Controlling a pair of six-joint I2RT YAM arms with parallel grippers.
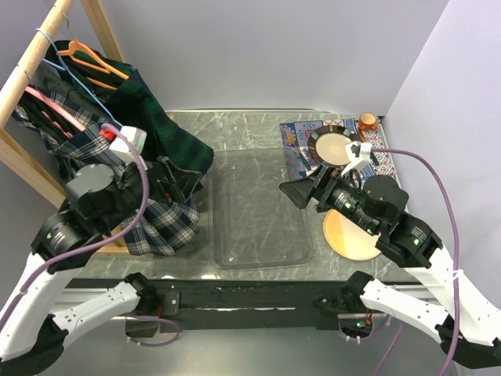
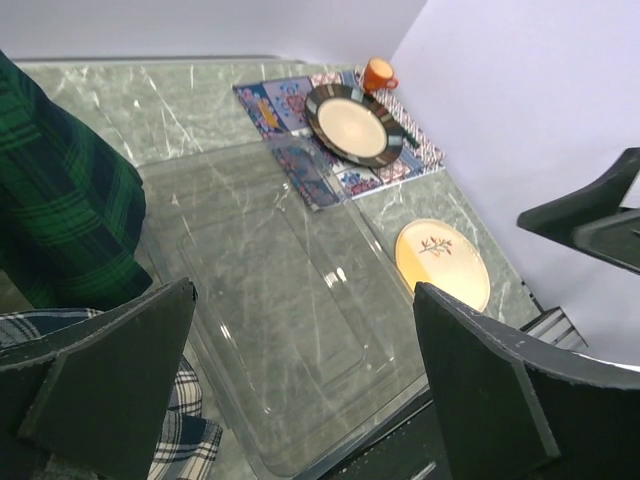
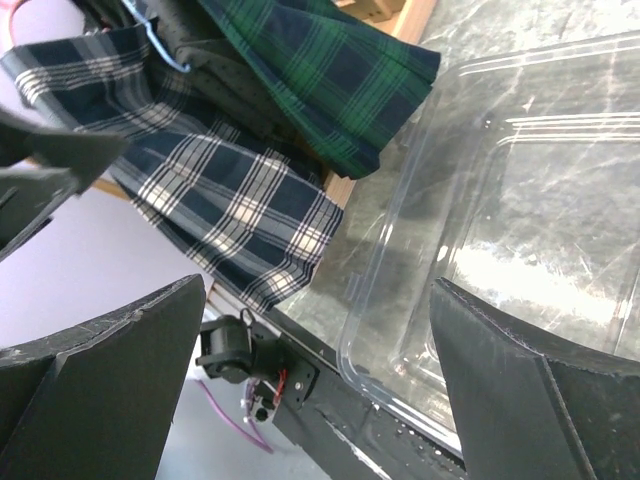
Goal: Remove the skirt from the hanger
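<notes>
Two plaid skirts hang on hangers from a wooden rack (image 1: pixel 31 55) at the left. One is dark green (image 1: pixel 168 129), the other navy and white (image 1: pixel 160 223), with its hem low by the table edge. An orange hanger (image 1: pixel 90 59) and a pink hanger (image 1: pixel 55 110) show above them. My left gripper (image 1: pixel 178 182) is open and empty, right beside the skirts; the green skirt (image 2: pixel 60 210) fills the left of its wrist view. My right gripper (image 1: pixel 300 192) is open and empty over the clear tray, apart from the skirts (image 3: pixel 230 190).
A clear plastic tray (image 1: pixel 219 262) lies in the middle of the table. A dark-rimmed plate (image 1: pixel 333 146) sits on a patterned mat (image 1: pixel 296 139) at the back right, with an orange cup (image 1: pixel 367 121) behind it. An orange plate (image 1: pixel 348 239) lies near right.
</notes>
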